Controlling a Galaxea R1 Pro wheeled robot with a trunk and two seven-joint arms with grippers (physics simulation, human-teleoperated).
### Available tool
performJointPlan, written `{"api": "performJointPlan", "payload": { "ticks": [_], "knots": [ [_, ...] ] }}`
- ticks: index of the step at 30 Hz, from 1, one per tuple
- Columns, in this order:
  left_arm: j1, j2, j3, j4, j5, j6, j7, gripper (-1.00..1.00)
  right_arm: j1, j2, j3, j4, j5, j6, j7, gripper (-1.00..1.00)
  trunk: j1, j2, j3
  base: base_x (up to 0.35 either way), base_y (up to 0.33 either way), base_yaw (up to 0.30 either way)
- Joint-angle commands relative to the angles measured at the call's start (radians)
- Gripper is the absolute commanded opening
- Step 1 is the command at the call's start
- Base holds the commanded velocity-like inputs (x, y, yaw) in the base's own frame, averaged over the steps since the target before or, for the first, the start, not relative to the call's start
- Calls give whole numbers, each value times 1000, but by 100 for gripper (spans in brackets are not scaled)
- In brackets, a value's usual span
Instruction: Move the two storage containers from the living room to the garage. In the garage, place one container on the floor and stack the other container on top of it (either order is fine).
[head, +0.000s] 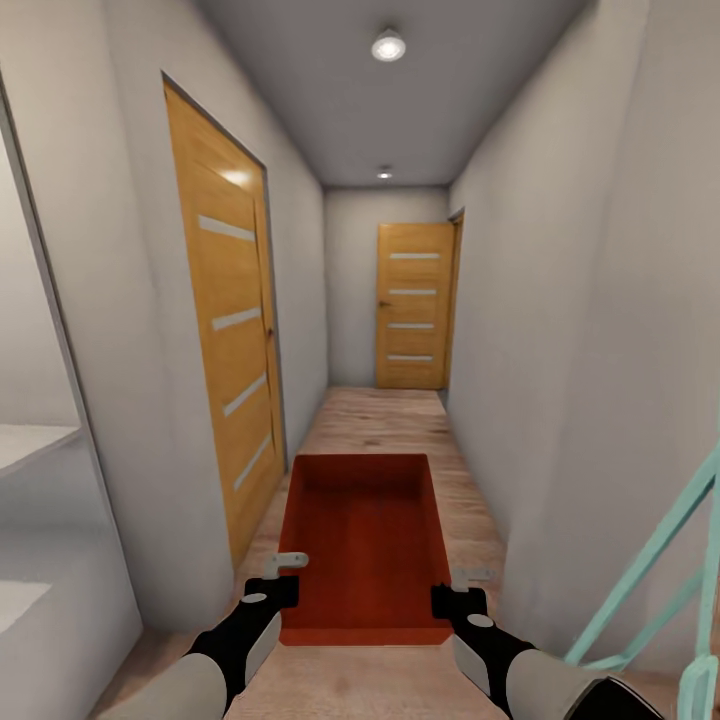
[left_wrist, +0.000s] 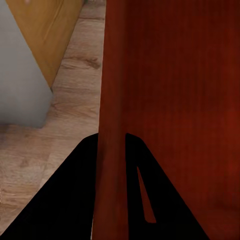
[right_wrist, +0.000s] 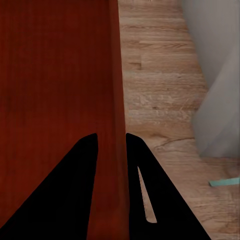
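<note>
Storage container (head: 365, 540): orange-red open bin, carried in corridor above wood-plank floor (head: 380, 420), between both pincers. Probably light, stiff plastic; smooth low walls may slip, so hold on long side walls near the near corners seems right.

Left pincer (head: 272, 592): closed on left wall, one finger each side of rim (left_wrist: 111, 150).

Right pincer (head: 458, 598): same on right wall (right_wrist: 114, 125).

Both forearms stretched forward, about parallel, bin level. Open wooden door (head: 413, 305) far ahead of pincers.
</note>
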Motion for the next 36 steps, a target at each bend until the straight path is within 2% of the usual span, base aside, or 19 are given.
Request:
{"api": "performJointPlan", "payload": {
  "ticks": [1, 26, 36],
  "knots": [
    [-1, 18, 82, 0, 21, 6, 0, -100, -1, -6, -18, -5, 10, -7, 7, -100, 1, -1, -1, 313, 151, 0],
    [-1, 18, 82, 0, 21, 6, 6, -100, -1, -6, -18, -5, 11, -8, 7, -100, 1, -1, -1, 322, 28, 0],
    [-1, 18, 82, 0, 21, 6, 6, -100, -1, -6, -18, -5, 11, -8, 7, -100, 1, -1, -1, 324, 0, -123]
  ]
}}
